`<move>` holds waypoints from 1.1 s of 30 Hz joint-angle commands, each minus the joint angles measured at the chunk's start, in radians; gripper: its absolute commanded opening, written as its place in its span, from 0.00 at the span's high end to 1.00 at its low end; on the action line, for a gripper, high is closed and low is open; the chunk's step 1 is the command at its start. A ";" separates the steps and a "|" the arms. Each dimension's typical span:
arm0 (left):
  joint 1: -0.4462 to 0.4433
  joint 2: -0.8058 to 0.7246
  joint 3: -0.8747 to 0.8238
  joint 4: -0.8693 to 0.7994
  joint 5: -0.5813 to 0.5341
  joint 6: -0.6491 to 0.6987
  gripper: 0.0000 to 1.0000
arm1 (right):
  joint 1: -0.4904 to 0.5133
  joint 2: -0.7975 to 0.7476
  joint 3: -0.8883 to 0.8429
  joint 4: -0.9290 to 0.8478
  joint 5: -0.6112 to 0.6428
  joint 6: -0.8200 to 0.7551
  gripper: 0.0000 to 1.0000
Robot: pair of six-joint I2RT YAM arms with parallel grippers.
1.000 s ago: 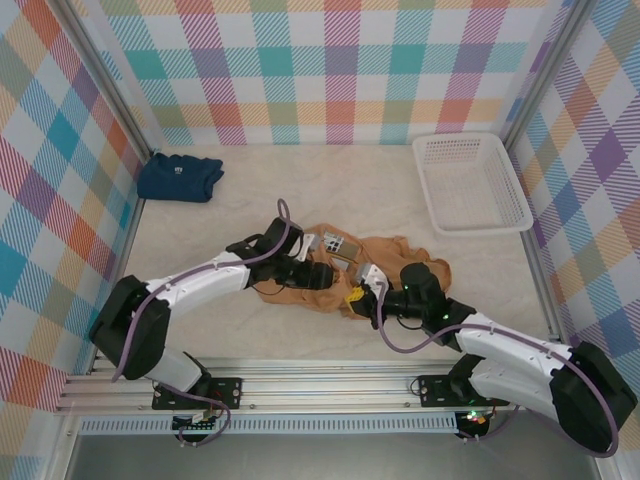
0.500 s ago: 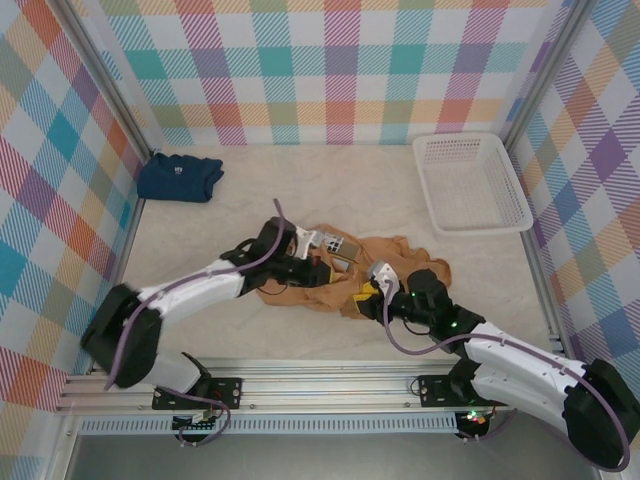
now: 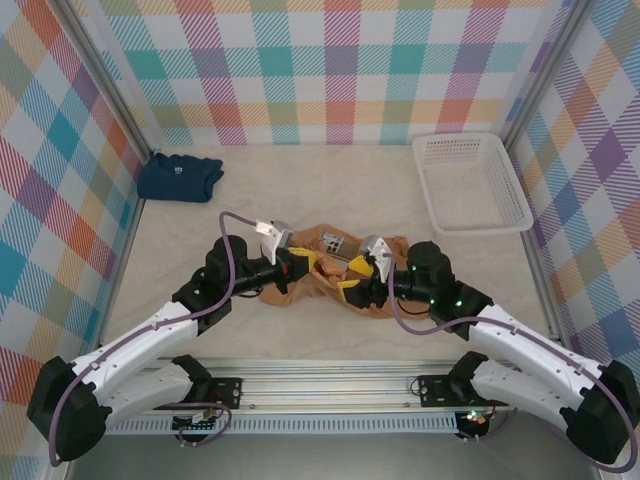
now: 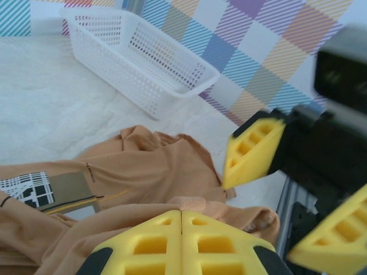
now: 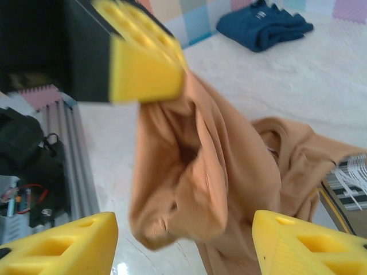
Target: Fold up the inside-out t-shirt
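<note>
The tan inside-out t-shirt (image 3: 326, 284) lies crumpled in the middle of the table, with a grey printed patch (image 3: 336, 245) showing at its far side. My left gripper (image 3: 303, 268) is shut on a fold of the shirt (image 4: 189, 201), and that fold hangs lifted from the yellow fingers (image 4: 182, 232). Facing it from the right, my right gripper (image 3: 360, 274) stands open. In the right wrist view its fingers (image 5: 63, 243) sit wide on either side of the hanging cloth (image 5: 200, 172) without touching it.
A folded navy-blue shirt (image 3: 180, 176) lies at the far left corner. A white mesh basket (image 3: 470, 182) stands at the far right. Checked walls enclose the table, and a metal rail (image 3: 320, 385) runs along the near edge.
The left gripper closed on the shirt and lifted a fold as its arm rose. The right gripper opened, let go of the cloth and rose slightly.
</note>
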 commanded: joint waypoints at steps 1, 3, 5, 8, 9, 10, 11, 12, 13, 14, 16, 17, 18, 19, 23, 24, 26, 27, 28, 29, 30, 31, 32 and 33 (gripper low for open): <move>0.006 -0.006 -0.004 0.069 0.001 0.082 1.00 | -0.013 0.023 0.087 -0.052 -0.089 -0.001 0.36; 0.004 0.001 -0.004 0.074 0.018 0.084 1.00 | -0.014 0.072 0.146 -0.119 -0.062 -0.029 0.37; 0.003 0.008 -0.002 0.068 0.021 0.085 1.00 | -0.014 0.153 0.229 -0.221 -0.046 -0.075 0.40; 0.000 0.010 0.006 0.046 0.022 0.091 1.00 | -0.011 0.251 0.306 -0.304 -0.049 -0.116 0.45; -0.001 0.010 0.008 0.041 0.020 0.091 1.00 | -0.011 0.266 0.314 -0.309 -0.052 -0.122 0.46; -0.002 0.009 0.011 0.035 0.019 0.093 1.00 | -0.007 0.281 0.323 -0.311 -0.055 -0.128 0.47; -0.003 0.008 0.013 0.029 0.014 0.093 1.00 | -0.004 0.294 0.332 -0.321 -0.052 -0.135 0.47; -0.005 0.011 0.014 0.024 0.011 0.093 1.00 | -0.001 0.303 0.337 -0.330 -0.038 -0.141 0.48; -0.004 0.011 0.016 0.019 0.007 0.094 1.00 | 0.002 0.310 0.341 -0.342 -0.017 -0.142 0.49; -0.006 0.011 0.018 0.011 0.004 0.094 1.00 | 0.008 0.315 0.345 -0.358 0.006 -0.173 0.50; -0.007 0.016 0.024 -0.006 -0.004 0.098 1.00 | 0.024 0.318 0.355 -0.394 0.053 -0.203 0.50; -0.009 0.020 0.029 -0.015 -0.004 0.100 1.00 | 0.039 0.317 0.359 -0.409 0.090 -0.214 0.49; -0.011 0.024 0.033 -0.023 -0.004 0.102 1.00 | 0.052 0.317 0.363 -0.418 0.129 -0.223 0.49; -0.013 0.030 0.036 -0.028 -0.002 0.102 1.00 | 0.068 0.318 0.368 -0.427 0.178 -0.235 0.49; -0.016 0.044 0.048 -0.046 -0.004 0.102 1.00 | 0.146 0.340 0.385 -0.469 0.372 -0.306 0.46; -0.016 0.047 0.053 -0.051 -0.004 0.101 1.00 | 0.163 0.347 0.385 -0.470 0.406 -0.320 0.46; -0.017 0.053 0.059 -0.060 0.000 0.099 1.00 | 0.198 0.362 0.384 -0.464 0.495 -0.348 0.47; -0.017 0.054 0.061 -0.061 0.000 0.098 1.00 | 0.207 0.366 0.384 -0.461 0.517 -0.355 0.48; -0.017 0.054 0.062 -0.061 0.000 0.097 1.00 | 0.219 0.375 0.384 -0.457 0.550 -0.364 0.50; -0.017 0.054 0.060 -0.064 0.002 0.093 1.00 | 0.226 0.382 0.385 -0.455 0.579 -0.371 0.51; -0.016 0.054 0.061 -0.065 0.002 0.092 1.00 | 0.235 0.386 0.384 -0.448 0.606 -0.377 0.52; -0.017 0.054 0.062 -0.071 0.000 0.090 1.00 | 0.241 0.389 0.379 -0.440 0.628 -0.385 0.53; -0.017 0.054 0.063 -0.075 0.000 0.090 1.00 | 0.246 0.391 0.379 -0.434 0.644 -0.389 0.54; -0.017 0.055 0.063 -0.080 -0.002 0.090 1.00 | 0.252 0.389 0.376 -0.424 0.670 -0.392 0.57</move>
